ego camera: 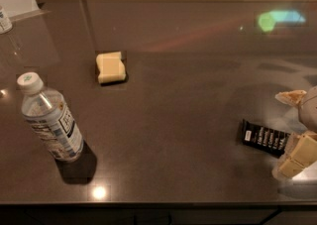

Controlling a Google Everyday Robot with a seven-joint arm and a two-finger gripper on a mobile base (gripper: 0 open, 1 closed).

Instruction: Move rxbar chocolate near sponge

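Pincer (294,127) open at the bar, sponge far off

The bar (264,136) lies flat on the counter (188,100), well apart from the sponge (110,67), to the sponge's right and nearer the front edge; the pincer stands at the bar's end that is turned away from the sponge, fingers spread wide with that end between them and nothing gripped, likely set so as to close on the wrapper; left of the sponge and nearer the front, a clear bottle (50,121) stands capped, its water level not readable.
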